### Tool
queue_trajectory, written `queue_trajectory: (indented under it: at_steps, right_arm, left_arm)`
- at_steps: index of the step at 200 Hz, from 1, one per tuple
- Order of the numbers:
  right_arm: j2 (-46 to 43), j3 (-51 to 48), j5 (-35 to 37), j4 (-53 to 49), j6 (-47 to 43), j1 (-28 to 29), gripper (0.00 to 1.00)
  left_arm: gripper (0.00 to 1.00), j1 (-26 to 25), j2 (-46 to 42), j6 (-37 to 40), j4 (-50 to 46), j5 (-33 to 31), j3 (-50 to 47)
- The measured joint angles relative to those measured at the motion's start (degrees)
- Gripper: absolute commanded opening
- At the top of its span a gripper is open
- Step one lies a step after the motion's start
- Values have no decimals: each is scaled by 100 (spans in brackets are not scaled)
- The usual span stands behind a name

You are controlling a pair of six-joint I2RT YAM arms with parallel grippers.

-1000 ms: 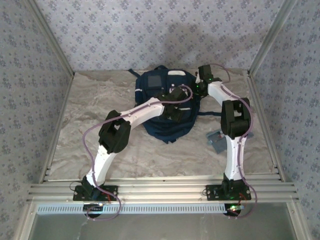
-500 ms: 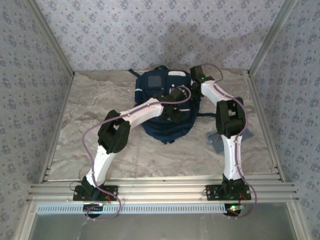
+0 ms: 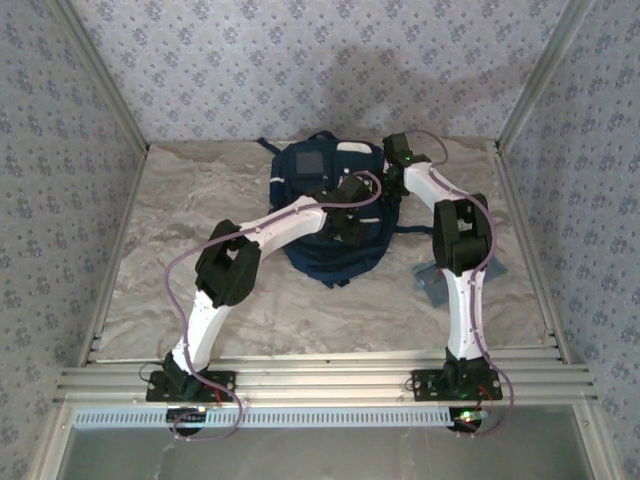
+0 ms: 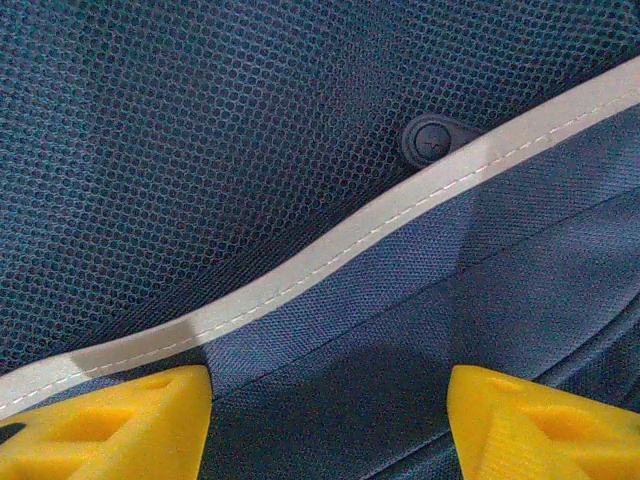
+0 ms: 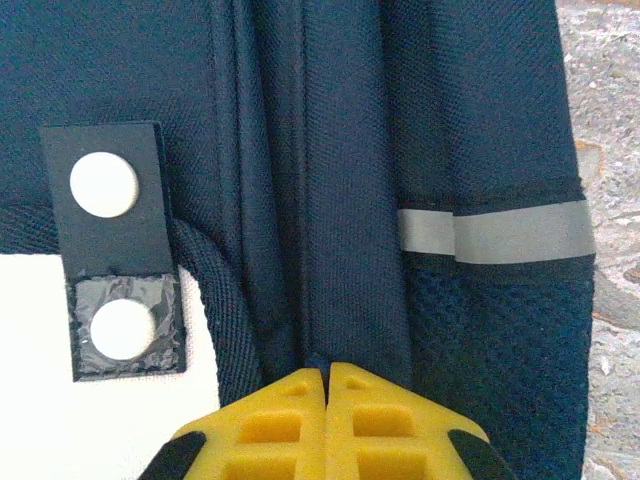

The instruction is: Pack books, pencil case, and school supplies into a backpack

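right wrist view: my right tool (image 5: 327,372) has its yellow fingers pressed together at a fold in the backpack (image 5: 340,150); i can't tell if anything is pinched between them. left wrist view: my left tool (image 4: 330,400) is spread wide and empty, just over the backpack's mesh and a white stripe (image 4: 330,255). from above, the backpack lies at the far middle of the table (image 3: 200,200), with the pencil case (image 3: 430,285) apart to its right.

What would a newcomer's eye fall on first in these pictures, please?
The navy backpack at the far middle of the table draws the eye. The left claw hangs open over its mesh and white stripe, while the right claw, shut, sits at a seam.
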Motion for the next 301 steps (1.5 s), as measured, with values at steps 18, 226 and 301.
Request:
queue_trajectory:
  at_steps: [18, 226, 301]
  right_arm:
    - [-289, -402, -127, 205, 4, -37, 0]
    - [-2653, -2850, -551, 1099, 601, -396, 25]
    - [-1410, -1971, -503, 1283, 1062, -503, 33]
  left_arm:
    - [64, 15, 2, -52, 20, 55, 0]
    - [64, 221, 297, -599, 557, 243, 68]
    - [64, 221, 273, -621, 688, 260, -7]
